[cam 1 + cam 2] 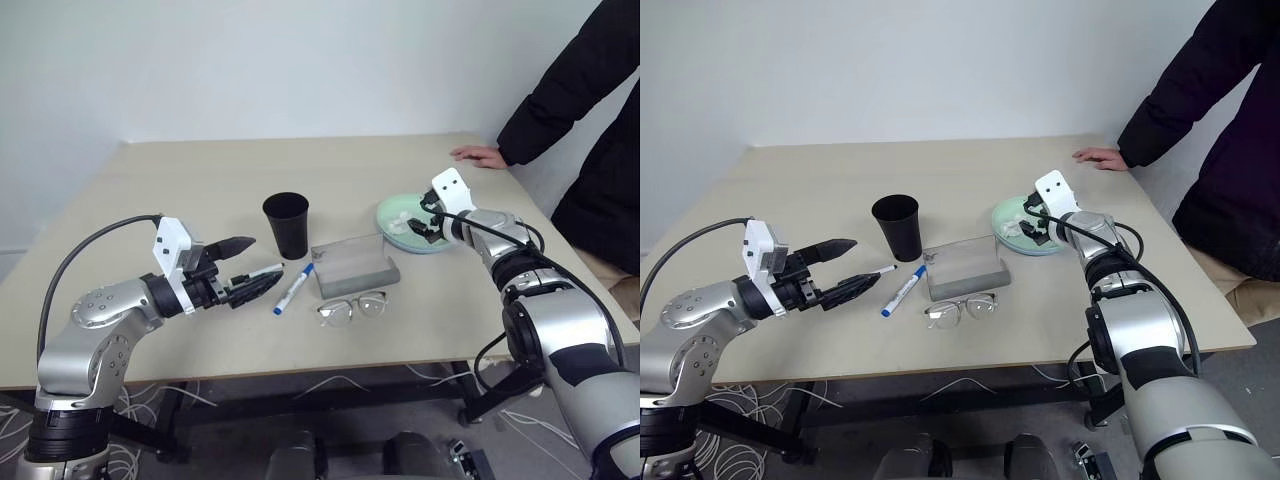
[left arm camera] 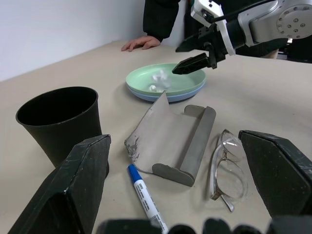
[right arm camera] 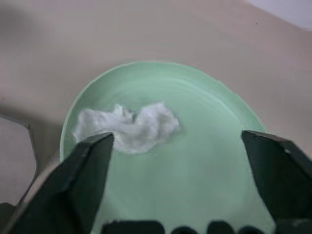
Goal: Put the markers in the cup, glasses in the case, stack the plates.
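The black cup (image 1: 287,225) stands upright mid-table. A blue-capped marker (image 1: 293,288) lies in front of it, and a black-capped marker (image 1: 881,270) lies just left of that, by the fingertips of my open left gripper (image 1: 250,265). To the right of the markers the grey case (image 1: 353,265) sits with its lid raised. The glasses (image 1: 352,307) lie folded on the table in front of the case. The mint green plate (image 1: 428,243) rests on the light blue plate (image 2: 146,95), with a crumpled white tissue (image 3: 129,126) on top. My right gripper (image 3: 180,170) hovers open over the green plate, empty.
A person in a dark sleeve rests a hand (image 1: 478,154) on the table's far right corner, behind the plates. The table's right edge runs close to the plates. Bare tabletop (image 1: 200,180) stretches behind and left of the cup.
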